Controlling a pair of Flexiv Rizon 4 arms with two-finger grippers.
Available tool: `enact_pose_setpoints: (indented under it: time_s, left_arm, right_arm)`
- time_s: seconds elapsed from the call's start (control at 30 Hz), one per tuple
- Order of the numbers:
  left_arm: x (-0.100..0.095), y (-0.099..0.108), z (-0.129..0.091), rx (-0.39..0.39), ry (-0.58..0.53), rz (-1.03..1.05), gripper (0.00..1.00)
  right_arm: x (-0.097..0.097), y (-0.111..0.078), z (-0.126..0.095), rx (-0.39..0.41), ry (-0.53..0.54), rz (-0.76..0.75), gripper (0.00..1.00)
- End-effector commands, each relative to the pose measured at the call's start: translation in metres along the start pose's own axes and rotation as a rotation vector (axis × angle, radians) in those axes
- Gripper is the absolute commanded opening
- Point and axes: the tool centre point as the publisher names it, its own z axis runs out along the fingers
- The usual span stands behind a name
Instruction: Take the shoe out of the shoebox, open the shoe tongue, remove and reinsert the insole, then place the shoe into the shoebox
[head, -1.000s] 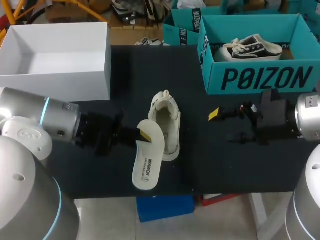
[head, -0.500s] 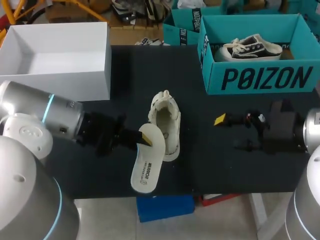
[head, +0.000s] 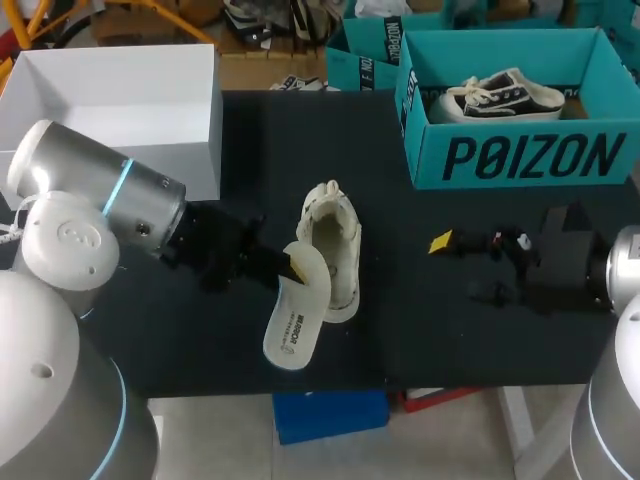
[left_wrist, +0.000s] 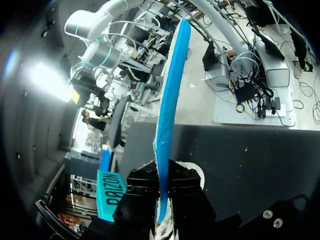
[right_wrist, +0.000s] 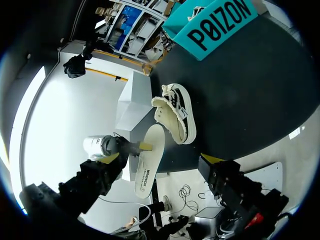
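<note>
Mid-table: insole (head: 297, 322) near-far (heel likely nearward) | left fingers (head: 292, 266) clamp it | right fingers (head: 440, 241) apart

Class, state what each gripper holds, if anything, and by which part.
The left gripper pinches the white insole with a blue underside by its end nearest the cream shoe. The right gripper, open, holds nothing.

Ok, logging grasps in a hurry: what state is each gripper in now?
Left gripper: shut on the insole.
Right gripper: open, holding nothing.
</note>
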Motion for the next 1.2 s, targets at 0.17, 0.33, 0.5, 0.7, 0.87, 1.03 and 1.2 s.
enact_pose_setpoints:
  time_s: [0.17, 0.33, 0.5, 0.7, 0.87, 1.03, 1.2]
  left_arm:
    - [-0.002, 0.028, 0.023, 0.051, 0.04, -0.021, 0.0]
    - [0.0, 0.037, 0.033, 0.068, 0.053, -0.027, 0.0]
    - [0.0, 0.047, 0.039, 0.073, 0.069, -0.029, 0.0]
    - [0.001, 0.058, 0.045, 0.078, 0.078, -0.031, 0.0]
    - [0.001, 0.067, 0.05, 0.075, 0.092, -0.032, 0.0]
    - [0.003, 0.077, 0.052, 0.05, 0.105, -0.019, 0.0]
    - [0.002, 0.083, 0.056, 0.048, 0.096, -0.026, 0.0]
  right_arm:
    - [-0.001, -0.001, 0.001, -0.004, 0.004, 0.0, 1.0]
    - [-0.001, -0.001, 0.001, -0.004, 0.004, 0.0, 1.0]
    - [-0.001, -0.001, 0.001, -0.004, 0.004, 0.0, 1.0]
    - [-0.001, -0.001, 0.001, -0.004, 0.004, 0.0, 1.0]
    - [-0.001, -0.001, 0.001, -0.004, 0.004, 0.0, 1.0]
    - [-0.001, -0.001, 0.001, -0.004, 0.004, 0.0, 1.0]
    - [-0.001, -0.001, 0.001, -0.004, 0.004, 0.0, 1.0]
